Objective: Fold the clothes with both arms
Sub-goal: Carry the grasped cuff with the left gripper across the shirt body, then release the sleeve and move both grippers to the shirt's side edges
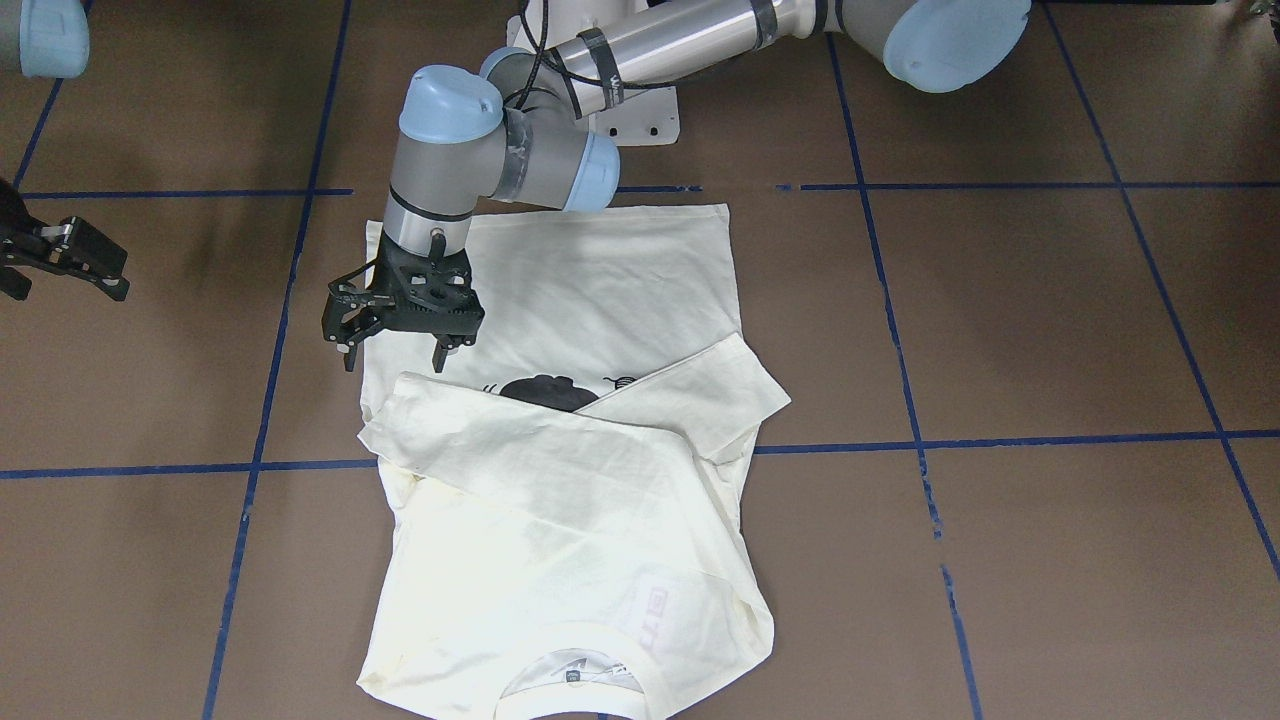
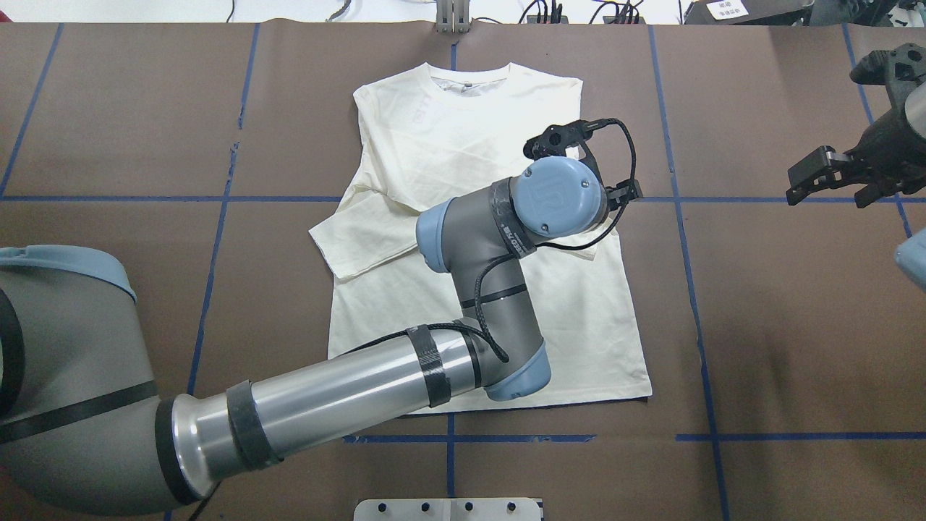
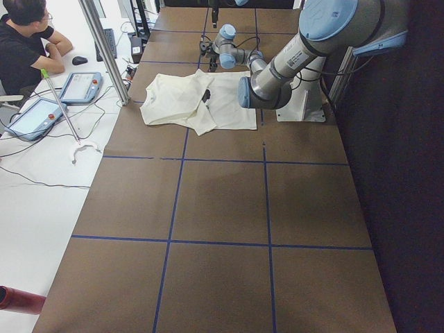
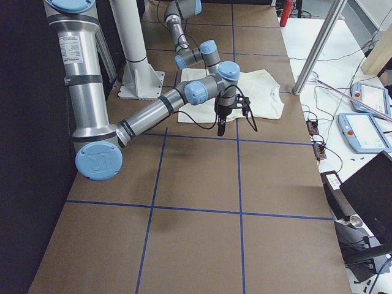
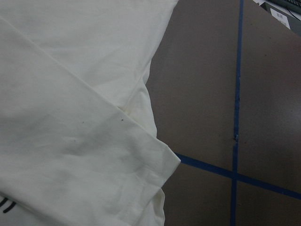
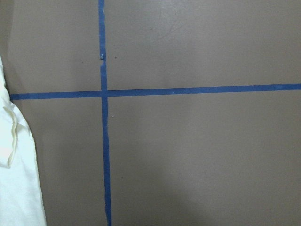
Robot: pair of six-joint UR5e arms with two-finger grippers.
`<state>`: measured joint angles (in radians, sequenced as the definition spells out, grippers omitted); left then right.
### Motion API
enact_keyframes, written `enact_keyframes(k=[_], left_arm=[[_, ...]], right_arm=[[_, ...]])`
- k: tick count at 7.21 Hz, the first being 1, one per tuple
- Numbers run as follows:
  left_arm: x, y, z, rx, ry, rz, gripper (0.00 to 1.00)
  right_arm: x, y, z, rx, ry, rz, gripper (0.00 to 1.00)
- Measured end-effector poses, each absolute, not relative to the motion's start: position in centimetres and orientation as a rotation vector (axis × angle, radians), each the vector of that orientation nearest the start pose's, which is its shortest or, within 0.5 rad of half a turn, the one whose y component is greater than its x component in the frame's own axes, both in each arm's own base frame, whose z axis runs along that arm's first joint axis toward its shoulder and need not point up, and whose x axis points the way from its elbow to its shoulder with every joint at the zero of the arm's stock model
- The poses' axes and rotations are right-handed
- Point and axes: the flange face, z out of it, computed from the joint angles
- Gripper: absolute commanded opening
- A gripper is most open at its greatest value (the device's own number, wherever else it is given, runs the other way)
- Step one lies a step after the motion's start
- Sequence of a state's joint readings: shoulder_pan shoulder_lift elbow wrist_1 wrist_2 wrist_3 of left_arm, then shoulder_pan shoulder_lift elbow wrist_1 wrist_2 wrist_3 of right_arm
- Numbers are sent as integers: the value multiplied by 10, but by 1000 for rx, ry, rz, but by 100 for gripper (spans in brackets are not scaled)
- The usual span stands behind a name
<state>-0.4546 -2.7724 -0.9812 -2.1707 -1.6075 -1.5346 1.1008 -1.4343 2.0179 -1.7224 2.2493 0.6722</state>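
Observation:
The cream-white shirt [image 1: 560, 520] lies flat on the brown table, collar toward the operators' side. Both long sleeves are folded across its chest, and a bit of the black cat print [image 1: 545, 390] shows between them. My left arm [image 2: 506, 289] reaches across the shirt. Its gripper [image 1: 393, 352] hangs open just above the shirt's edge on my right side, near the folded sleeve [image 1: 480, 420], holding nothing. The left wrist view shows that sleeve's cuff [image 5: 150, 160] lying on the cloth. My right gripper [image 1: 60, 265] stands open off the shirt, over bare table [image 2: 832, 177].
Blue tape lines [image 1: 1000, 440] divide the brown table into squares. The white pedestal base [image 1: 640, 110] stands behind the shirt's hem. A seated person [image 3: 24, 41] and control tablets [image 3: 80, 87] are beyond the table's far side, beside a metal post [image 3: 104, 48].

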Motion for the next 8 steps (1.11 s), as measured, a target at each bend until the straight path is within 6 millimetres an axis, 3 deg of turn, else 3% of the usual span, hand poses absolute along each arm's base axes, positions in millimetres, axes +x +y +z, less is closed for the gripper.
enact_keyframes(k=[1,3,6,7,8], left_arm=[[674,-497,53,267,1142,-286,100],[594,-495,110,273,1009,-156,100],[456,-450,201,344,896,23,100],[422,-437,218,368,884,52,100],[401,-429,229,381,876,64,100]], right_arm=[[-182,-476,383,-13,-801,54,100],[-239,-447,360,9,-856,121,100],[-330,-387,346,-9,-892,188,100],[-357,-362,346,-12,-893,198,100],[-382,-337,353,-9,-888,200,100]])
